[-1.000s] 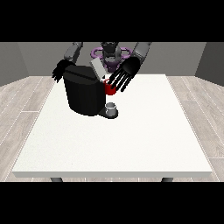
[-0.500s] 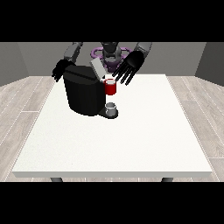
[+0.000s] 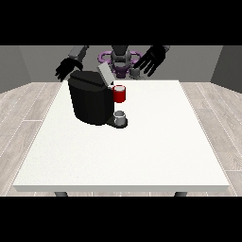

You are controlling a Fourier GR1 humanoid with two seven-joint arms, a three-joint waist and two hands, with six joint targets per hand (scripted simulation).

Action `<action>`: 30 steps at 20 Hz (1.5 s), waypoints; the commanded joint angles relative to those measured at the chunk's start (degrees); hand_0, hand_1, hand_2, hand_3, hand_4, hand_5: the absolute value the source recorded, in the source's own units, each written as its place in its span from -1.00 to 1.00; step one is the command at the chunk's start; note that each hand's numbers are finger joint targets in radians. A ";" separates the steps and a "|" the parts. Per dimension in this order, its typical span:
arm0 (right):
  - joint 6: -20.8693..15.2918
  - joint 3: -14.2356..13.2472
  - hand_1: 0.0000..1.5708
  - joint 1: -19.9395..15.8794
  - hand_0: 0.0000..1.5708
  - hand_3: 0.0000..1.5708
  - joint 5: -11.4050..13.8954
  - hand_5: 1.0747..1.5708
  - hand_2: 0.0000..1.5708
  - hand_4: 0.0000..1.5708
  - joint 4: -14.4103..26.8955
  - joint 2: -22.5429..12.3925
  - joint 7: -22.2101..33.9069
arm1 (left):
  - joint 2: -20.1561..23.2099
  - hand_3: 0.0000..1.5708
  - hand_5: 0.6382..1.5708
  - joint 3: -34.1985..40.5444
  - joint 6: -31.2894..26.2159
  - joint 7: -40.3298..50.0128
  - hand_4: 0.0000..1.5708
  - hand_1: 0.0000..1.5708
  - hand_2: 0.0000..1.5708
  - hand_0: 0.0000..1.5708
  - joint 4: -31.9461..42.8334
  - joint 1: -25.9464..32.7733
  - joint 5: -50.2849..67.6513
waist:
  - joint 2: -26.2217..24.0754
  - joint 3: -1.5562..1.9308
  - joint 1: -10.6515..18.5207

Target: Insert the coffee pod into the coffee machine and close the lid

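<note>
The black coffee machine (image 3: 90,101) stands on the left half of the white table (image 3: 156,142). Its grey lid (image 3: 104,73) is tilted up at the top. A red thing at the machine (image 3: 120,93) sits at its front, and a grey thing (image 3: 121,116) rests on the base below. The hand at the view's right (image 3: 150,60) hovers high behind the table's far edge, fingers spread, holding nothing. The hand at the view's left (image 3: 64,70) hangs behind the machine's back corner with relaxed fingers, apart from it.
The robot's torso (image 3: 120,59) rises behind the table's far edge. White tabletop stretches to the right of the machine and in front of it. Wooden floor surrounds the table.
The hand at the view's right has lifted from beside the red thing, up and to the right. The hand at the view's left has barely moved.
</note>
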 commanded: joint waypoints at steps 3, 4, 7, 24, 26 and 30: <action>1.81 -1.52 -1.00 6.44 -1.00 -1.00 -1.32 1.00 -1.00 -0.49 0.20 -1.55 -0.01 | -6.18 -1.00 1.00 8.63 -0.98 -3.47 -0.70 -1.00 -1.00 -1.00 -0.34 8.53 11.60 | -8.09 -0.05 4.13; 0.32 -1.75 -1.00 4.34 -1.00 -1.00 -1.12 1.00 -1.00 -0.43 0.43 -0.75 -0.22 | -9.15 -1.00 1.00 9.04 -0.74 -2.62 -1.00 -1.00 -1.00 -1.00 -0.76 8.21 13.00 | -9.12 -0.02 5.73; 1.59 -0.63 -1.00 6.52 -1.00 -1.00 0.88 1.00 -1.00 -0.45 -1.33 -3.30 -0.29 | -9.22 -1.00 1.00 9.20 -2.64 -4.28 -1.00 -1.00 -1.00 -1.00 -1.03 14.28 14.32 | -12.16 -0.02 7.55; 11.20 3.13 -1.00 -0.82 -1.00 -1.00 -1.54 1.00 -1.00 -1.00 -11.32 -8.43 10.40 | -16.42 -1.00 1.00 11.15 -5.11 -3.17 -0.82 -1.00 -1.00 -1.00 -9.13 29.63 24.90 | -16.61 0.02 13.98; 9.74 3.70 -1.00 -2.23 -1.00 -1.00 0.55 1.00 -1.00 -1.00 -8.56 -6.87 6.28 | -18.12 -1.00 1.00 8.42 -3.79 -4.89 -1.00 -1.00 -1.00 -1.00 -11.74 30.62 25.55 | -13.57 0.03 16.01; 10.93 3.72 -1.00 -6.08 -1.00 -1.00 1.35 1.00 -1.00 -0.73 -7.74 -8.22 8.48 | -17.30 -1.00 1.00 8.14 -7.02 0.20 -0.74 -1.00 -1.00 -1.00 -17.68 30.75 28.16 | -12.60 0.03 17.49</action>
